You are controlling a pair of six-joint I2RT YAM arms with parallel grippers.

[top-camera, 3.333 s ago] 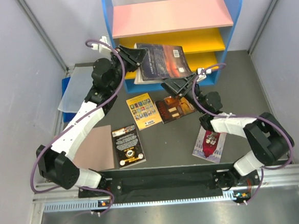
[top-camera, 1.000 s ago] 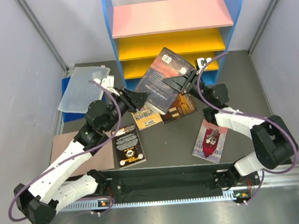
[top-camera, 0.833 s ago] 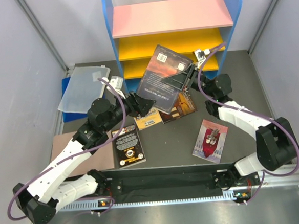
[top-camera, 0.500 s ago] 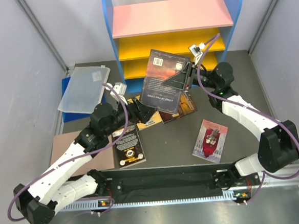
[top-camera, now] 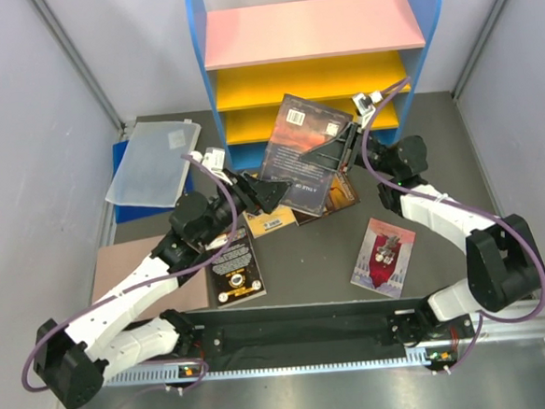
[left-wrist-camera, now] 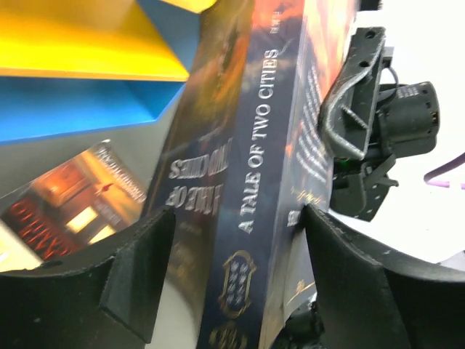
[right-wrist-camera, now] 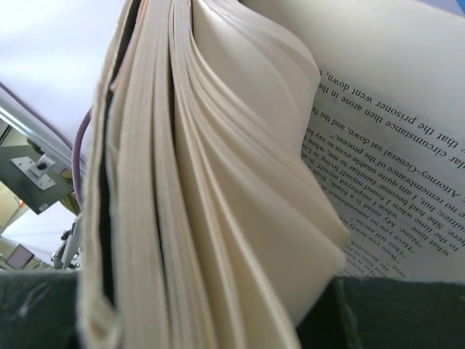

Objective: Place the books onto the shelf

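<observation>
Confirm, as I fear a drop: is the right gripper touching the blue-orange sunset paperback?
Touching. Right wrist view: the right gripper clamps pages of the blue-orange sunset paperback.

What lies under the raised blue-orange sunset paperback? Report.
Beneath the blue-orange sunset paperback: a dark orange-glow paperback and a yellow picture-grid paperback, their far parts hidden.

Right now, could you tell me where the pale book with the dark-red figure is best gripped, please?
Probably at its long right-hand edge, coming from above and the right. The pale book lies flat, cover up, alone on the table; no other book touches that edge, and being thin it needs an edge lifted first.
</observation>
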